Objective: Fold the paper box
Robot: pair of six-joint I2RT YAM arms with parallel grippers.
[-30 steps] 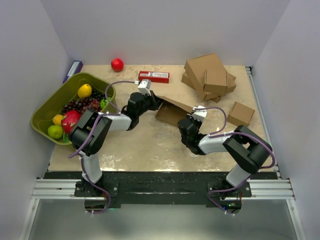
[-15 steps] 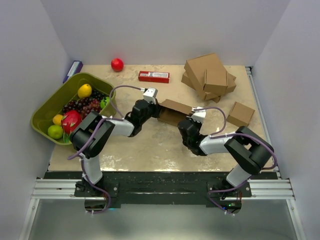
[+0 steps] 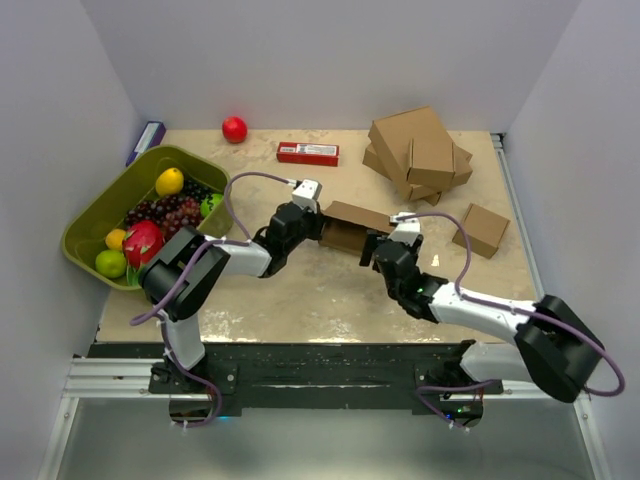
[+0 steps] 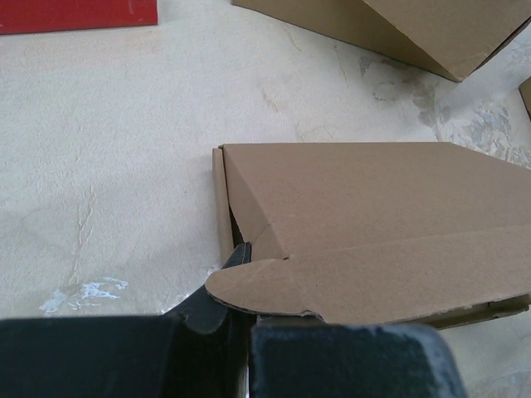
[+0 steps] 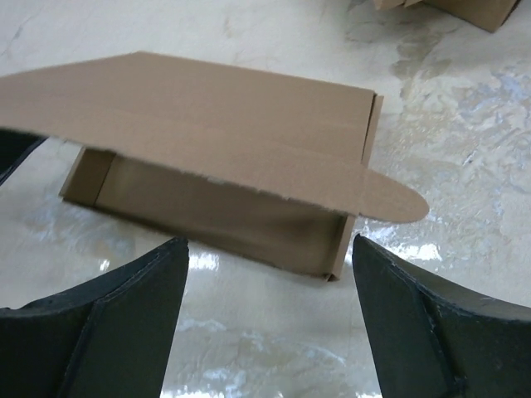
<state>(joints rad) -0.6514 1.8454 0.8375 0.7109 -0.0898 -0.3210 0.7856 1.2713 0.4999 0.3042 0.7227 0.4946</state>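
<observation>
The paper box (image 3: 350,222) is a thin brown cardboard mailer in the middle of the table. Its lid (image 5: 224,124) is propped half open over the tray, and the front stays open, with a rounded tab (image 5: 390,199) jutting out. My left gripper (image 3: 321,224) is shut at the box's left end. In the left wrist view its tip (image 4: 243,257) pokes into the corner beneath the lid's rounded tab (image 4: 257,286). My right gripper (image 3: 376,246) stands open just in front of the box. Nothing lies between its fingers (image 5: 267,249).
A green basket (image 3: 95,215) of fruit sits at the left. A red ball (image 3: 234,129), a red carton (image 3: 307,153) and a purple item (image 3: 146,140) lie at the back. A stack of brown boxes (image 3: 415,150) and a small brown box (image 3: 482,228) stand at the right.
My right gripper has opened wide and backed off the box, its arm stretched out to the right. The lid has come down some but is still half open. My left gripper moved down a little at the box's end.
</observation>
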